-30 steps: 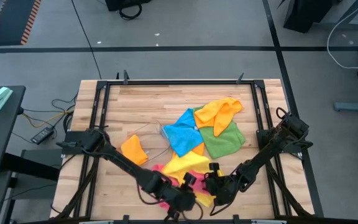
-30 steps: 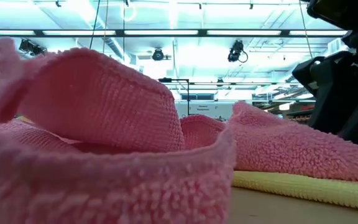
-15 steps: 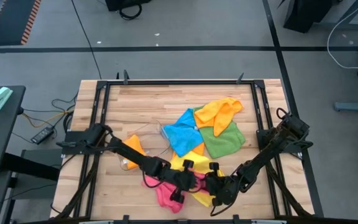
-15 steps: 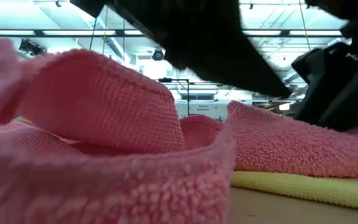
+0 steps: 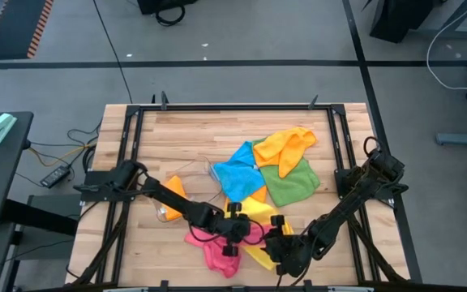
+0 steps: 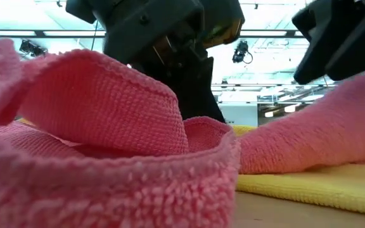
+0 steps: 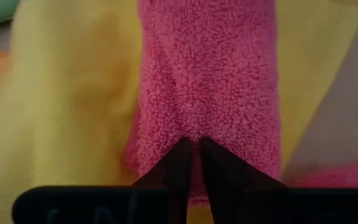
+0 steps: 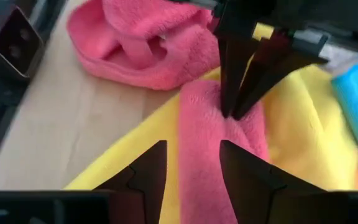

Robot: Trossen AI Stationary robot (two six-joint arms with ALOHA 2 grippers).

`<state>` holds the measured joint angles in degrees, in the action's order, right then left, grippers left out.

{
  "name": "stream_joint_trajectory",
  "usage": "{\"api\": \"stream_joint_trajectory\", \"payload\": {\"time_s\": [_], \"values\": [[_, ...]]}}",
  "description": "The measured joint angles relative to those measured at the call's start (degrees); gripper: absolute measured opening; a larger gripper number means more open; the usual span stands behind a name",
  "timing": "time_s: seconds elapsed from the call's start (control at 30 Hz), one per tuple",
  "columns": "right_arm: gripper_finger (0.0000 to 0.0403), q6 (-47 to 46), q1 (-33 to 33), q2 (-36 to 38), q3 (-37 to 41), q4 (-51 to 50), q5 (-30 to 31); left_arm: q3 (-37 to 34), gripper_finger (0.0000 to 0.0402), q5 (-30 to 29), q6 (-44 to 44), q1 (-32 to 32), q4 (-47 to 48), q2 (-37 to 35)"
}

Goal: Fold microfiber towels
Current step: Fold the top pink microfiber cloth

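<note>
While every towel lies unfolded at the surface's (image 5: 177, 130) middle or front, the left hand (image 5: 232, 233) pinches the pink towel (image 5: 217, 251) atop the yellow one (image 5: 254, 211); the right hand (image 5: 276, 247) grasps nothing, fingers apart beside it.

**Arm and gripper pose**

The left arm extends from the table's left edge toward the front centre. The left gripper (image 5: 235, 229) points down, its fingers (image 7: 182, 163) drawn nearly together and pinching a fold of the pink towel (image 7: 210, 93). The right arm reaches in from the right edge, low over the front of the table. The right gripper (image 8: 192, 163) sits just beside the left one, fingers parted over the same pink strip.
</note>
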<state>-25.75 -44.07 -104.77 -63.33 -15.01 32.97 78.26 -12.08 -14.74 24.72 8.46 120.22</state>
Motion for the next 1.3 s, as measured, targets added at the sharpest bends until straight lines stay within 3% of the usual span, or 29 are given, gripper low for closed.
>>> {"api": "stream_joint_trajectory", "payload": {"time_s": [0.23,0.43,0.7,1.03,1.3], "values": [[0.0162,7.43,0.44,0.02,-1.69,-0.18,-4.57,0.00,0.0045,0.11,-0.18,1.33,-1.12,0.02],[0.0214,10.54,0.38,-0.86,-1.80,0.04,-7.00,0.00,0.0041,0.11,-2.31,1.10,-1.27,0.07],[0.0264,23.57,-2.54,-5.18,-3.43,0.43,1.38,0.00,0.0038,0.15,-4.54,0.80,-0.86,0.11],[0.0264,34.57,-2.01,-11.48,-3.52,0.93,11.55,0.00,0.0038,0.15,-4.34,0.80,-0.95,0.11],[0.0249,35.92,-1.60,-12.64,-3.54,-2.19,11.66,0.00,0.0028,0.13,-4.42,0.91,-1.08,0.11]]}}
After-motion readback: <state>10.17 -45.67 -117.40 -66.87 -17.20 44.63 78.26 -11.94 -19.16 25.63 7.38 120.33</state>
